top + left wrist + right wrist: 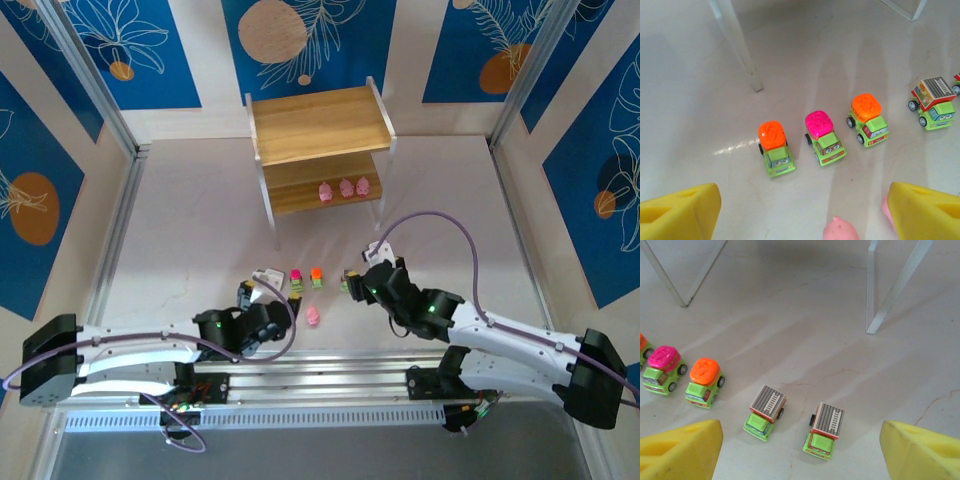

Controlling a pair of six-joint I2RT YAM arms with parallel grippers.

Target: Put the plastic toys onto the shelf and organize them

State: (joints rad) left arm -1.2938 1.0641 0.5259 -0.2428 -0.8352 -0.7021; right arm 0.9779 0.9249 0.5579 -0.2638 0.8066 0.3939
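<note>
The wooden shelf (320,125) stands at the back, with three pink toys (345,188) in a row on its lower tier. On the table in front stand small green trucks. In the left wrist view they carry an orange top (774,148), a magenta top (823,131) and an orange top (867,119). My left gripper (805,215) is open low behind them, with a pink toy (840,231) between its yellow fingers (680,212) and another pink one beside the right finger. My right gripper (800,450) is open over two grey-topped trucks (765,412) (824,430).
The shelf's thin white legs (875,315) rise just beyond the trucks. A loose pink toy (312,316) lies near the table's front edge between both arms. Metal rails run along the near edge, and blue patterned walls close in the sides.
</note>
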